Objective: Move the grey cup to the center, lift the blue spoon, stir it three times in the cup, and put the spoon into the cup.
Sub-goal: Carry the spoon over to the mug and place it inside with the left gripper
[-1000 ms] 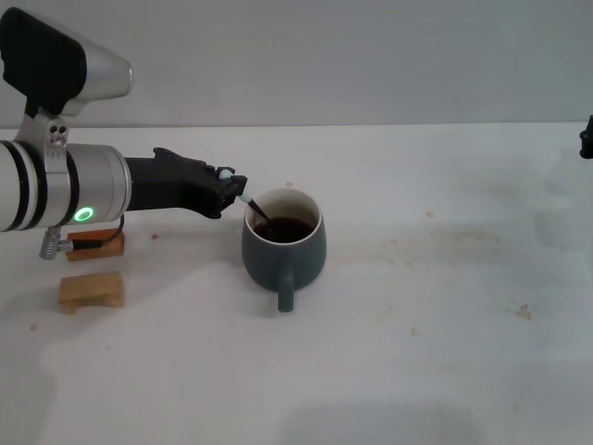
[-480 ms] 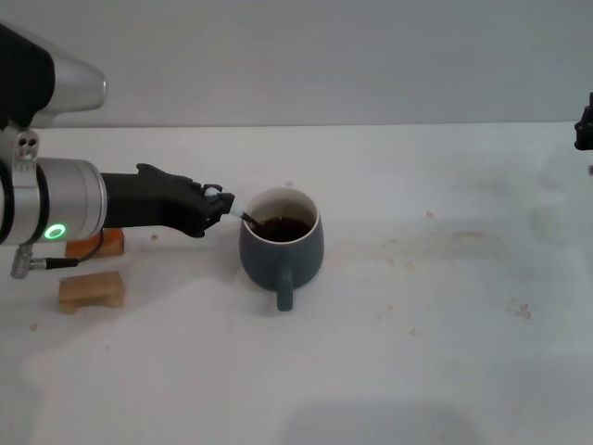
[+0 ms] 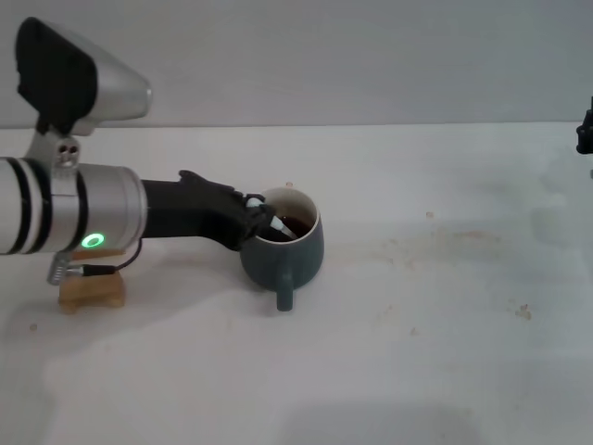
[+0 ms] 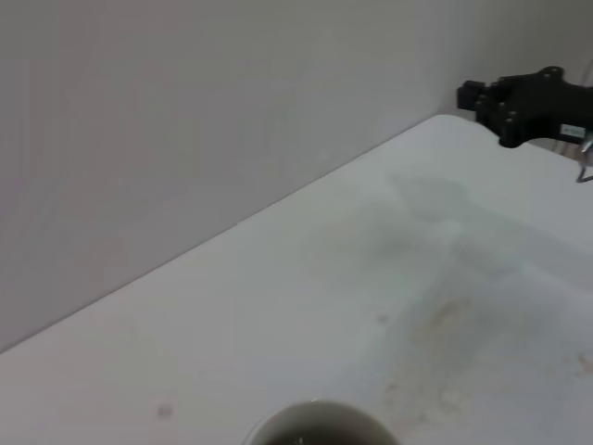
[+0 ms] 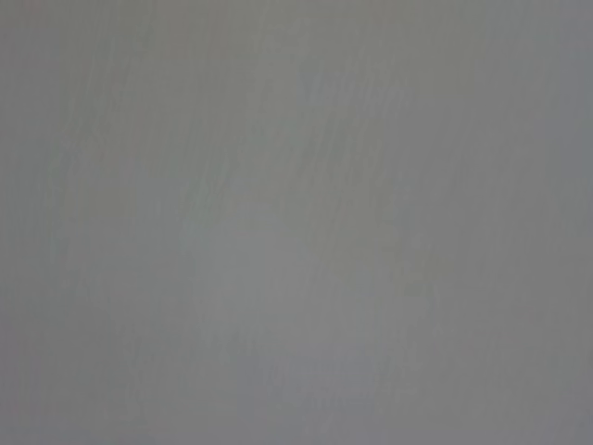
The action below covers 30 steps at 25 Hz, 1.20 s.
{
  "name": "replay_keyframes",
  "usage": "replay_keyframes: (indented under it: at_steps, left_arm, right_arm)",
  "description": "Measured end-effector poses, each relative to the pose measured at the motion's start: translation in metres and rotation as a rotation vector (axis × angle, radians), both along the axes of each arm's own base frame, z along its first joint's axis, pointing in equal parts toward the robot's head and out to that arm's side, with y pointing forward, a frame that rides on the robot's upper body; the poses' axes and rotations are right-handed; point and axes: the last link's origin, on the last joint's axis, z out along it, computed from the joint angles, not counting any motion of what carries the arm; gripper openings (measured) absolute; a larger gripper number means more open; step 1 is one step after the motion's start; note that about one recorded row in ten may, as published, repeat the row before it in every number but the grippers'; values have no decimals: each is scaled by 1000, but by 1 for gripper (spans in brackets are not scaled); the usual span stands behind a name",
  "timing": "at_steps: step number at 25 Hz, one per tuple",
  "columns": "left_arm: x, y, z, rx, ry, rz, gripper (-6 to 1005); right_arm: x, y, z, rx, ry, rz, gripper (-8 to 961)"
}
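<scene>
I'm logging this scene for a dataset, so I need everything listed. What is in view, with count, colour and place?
grey cup: one, slate-grey, cream inside, dark liquid, mid-table, handle toward the robot.
blue spoon: one, pale handle, leaning into the cup at its left rim.
wooden blocks: two visible, tan and orange-brown, left of the cup, partly under the left arm.
table: one, white, faintly stained.
left gripper: black, at the cup's left rim, shut on the spoon.
right gripper: black, parked at the far right edge.
</scene>
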Motion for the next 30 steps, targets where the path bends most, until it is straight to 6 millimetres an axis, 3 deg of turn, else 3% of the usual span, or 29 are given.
replay_keyframes:
  at_steps: [10, 17, 25, 30]
  left_arm:
    - [1, 23, -12, 33, 11, -10, 144]
    - [-12, 32, -2, 77, 30, 21, 144]
    - [-26, 21, 7, 71, 40, 57, 144]
    - [-22, 6, 10, 61, 26, 44, 144]
  right_arm:
    - [1, -1, 0, -2, -4, 1, 61]
    - [-1, 0, 0, -2, -5, 4, 60]
    - [-4, 3, 1, -3, -10, 14, 60]
    - [-5, 4, 1, -3, -11, 16, 60]
